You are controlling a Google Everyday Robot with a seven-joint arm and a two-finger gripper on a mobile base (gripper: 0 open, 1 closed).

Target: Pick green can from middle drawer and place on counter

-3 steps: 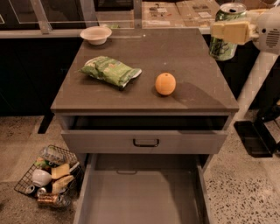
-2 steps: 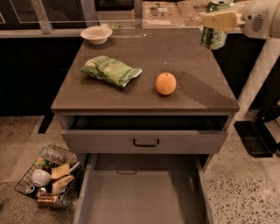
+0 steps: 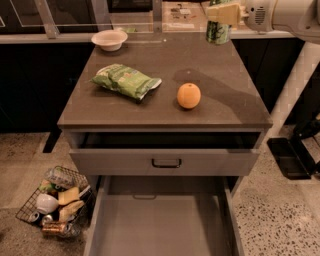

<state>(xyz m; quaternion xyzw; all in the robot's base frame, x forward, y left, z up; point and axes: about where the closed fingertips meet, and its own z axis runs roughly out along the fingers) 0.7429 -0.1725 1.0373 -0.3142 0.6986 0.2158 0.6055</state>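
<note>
The green can [image 3: 218, 33] is upright in my gripper [image 3: 221, 13], whose cream fingers [image 3: 226, 13] are shut on its upper part. It is at the far right corner of the counter [image 3: 150, 107]; its base is held clear of the top. My white arm reaches in from the upper right. The middle drawer [image 3: 160, 227] is pulled out and shows only its bare grey floor.
On the counter lie a crinkled green snack bag [image 3: 125, 80], an orange [image 3: 188, 95] and a white bowl [image 3: 109, 39] at the far left. The shallow drawer with a black handle [image 3: 166, 163] is partly open. A wire basket of junk [image 3: 55, 202] stands on the floor at left.
My gripper has carried the green can leftward, from beside the counter's right edge to its far right corner. Everything else is unmoved.
</note>
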